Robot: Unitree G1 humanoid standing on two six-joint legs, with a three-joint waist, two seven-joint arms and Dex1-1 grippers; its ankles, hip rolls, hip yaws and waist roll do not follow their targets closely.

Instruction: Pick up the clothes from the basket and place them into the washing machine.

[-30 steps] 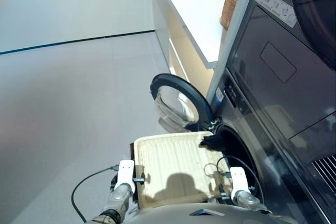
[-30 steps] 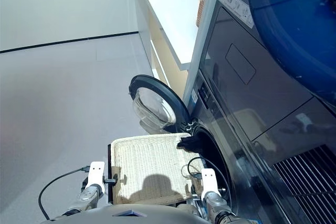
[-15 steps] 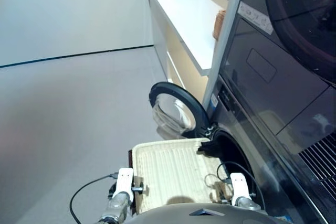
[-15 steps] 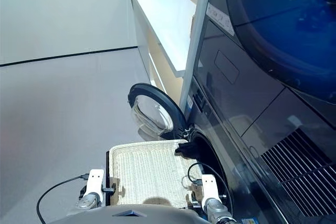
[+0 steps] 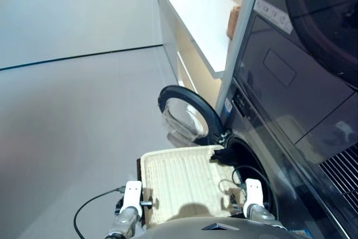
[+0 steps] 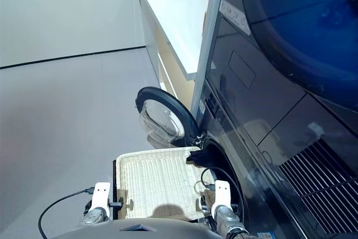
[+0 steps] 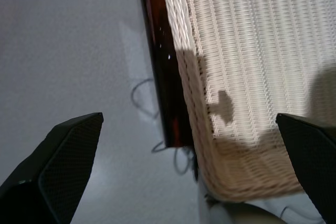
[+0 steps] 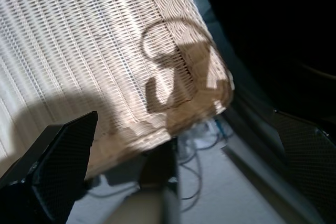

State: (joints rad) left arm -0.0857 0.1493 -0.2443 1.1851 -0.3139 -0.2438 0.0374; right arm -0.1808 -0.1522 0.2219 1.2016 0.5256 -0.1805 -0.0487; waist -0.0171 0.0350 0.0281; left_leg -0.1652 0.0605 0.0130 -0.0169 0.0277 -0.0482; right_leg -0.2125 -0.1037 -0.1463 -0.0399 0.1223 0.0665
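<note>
I am looking down on the basket point(image 5: 182, 180) at lower centre, and it is lying bare but for its far right corner. The one garment showing, a black garment point(image 5: 226, 153), is draping over the basket's far right corner, beside the washing machine porthole. The left gripper point(image 7: 178, 166) and right gripper point(image 8: 178, 156) are both spreading wide, holding nothing. My worry: that cloth is hanging half out, so it could slip down or be pinched by the door point(image 5: 187, 113).
</note>
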